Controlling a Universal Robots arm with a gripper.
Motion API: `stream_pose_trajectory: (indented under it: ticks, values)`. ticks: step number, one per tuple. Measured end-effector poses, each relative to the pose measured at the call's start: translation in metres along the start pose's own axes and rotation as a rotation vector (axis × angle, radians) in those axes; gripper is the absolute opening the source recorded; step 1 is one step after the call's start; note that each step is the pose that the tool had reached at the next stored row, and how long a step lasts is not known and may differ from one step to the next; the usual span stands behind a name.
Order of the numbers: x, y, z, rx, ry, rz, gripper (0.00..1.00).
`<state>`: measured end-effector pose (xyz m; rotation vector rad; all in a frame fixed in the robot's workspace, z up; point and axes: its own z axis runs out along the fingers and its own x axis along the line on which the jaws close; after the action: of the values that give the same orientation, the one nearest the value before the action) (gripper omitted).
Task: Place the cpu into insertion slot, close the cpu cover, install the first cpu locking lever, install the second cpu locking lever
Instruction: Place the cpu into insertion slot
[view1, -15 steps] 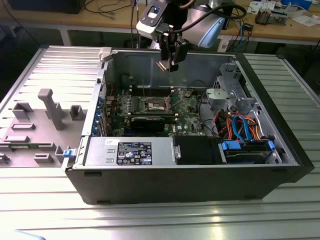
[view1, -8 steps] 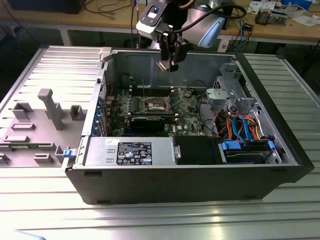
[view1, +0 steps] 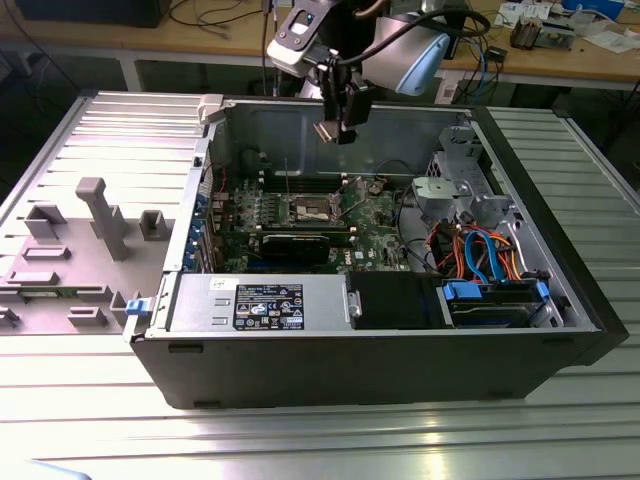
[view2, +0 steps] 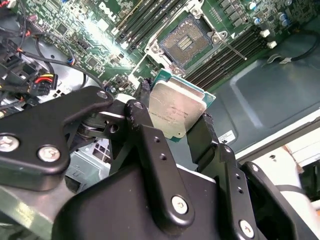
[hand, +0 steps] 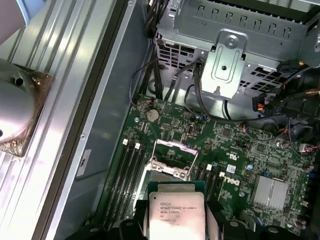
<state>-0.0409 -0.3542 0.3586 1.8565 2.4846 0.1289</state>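
Note:
The cpu (view2: 176, 109), a flat square chip with a silver top and green edge, is pinched between my black fingers (view2: 143, 117); the gripper (view2: 175, 114) is shut on it. In the exterior view the gripper (view1: 335, 125) hangs with the cpu (view1: 328, 132) above the open computer case, higher than the insertion slot (view1: 312, 207) and toward the back wall. The insertion slot (view2: 187, 42) lies uncovered on the green motherboard (view2: 95, 45), its dark centre showing. In the first wrist view the cpu (hand: 175, 216) sits just before the raised cpu cover (hand: 172, 156). A thin metal lever (view2: 231, 49) slants beside the slot.
The case walls (view1: 400, 130) ring the motherboard. A silver drive cage (view1: 455, 190) and orange and blue cables (view1: 490, 255) crowd the exterior view's right. A power supply (view1: 260, 300) lines the front. A robot arm's base rests outside on the ribbed table, and grey fixtures (view1: 100, 215) stand at the exterior view's left.

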Motion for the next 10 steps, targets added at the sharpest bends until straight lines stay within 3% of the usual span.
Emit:
stream_pose_trajectory:
  ticks: [2, 8, 10]
  values:
    - [0.0001, -0.0002, 0.0002, -0.0005, -0.0023, 0.026, 0.54]
    - [0.0010, -0.0034, 0.0010, -0.0006, -0.0028, 0.032, 0.54]
    - [0.0010, -0.0035, 0.0016, -0.0010, -0.0050, 0.056, 0.54]
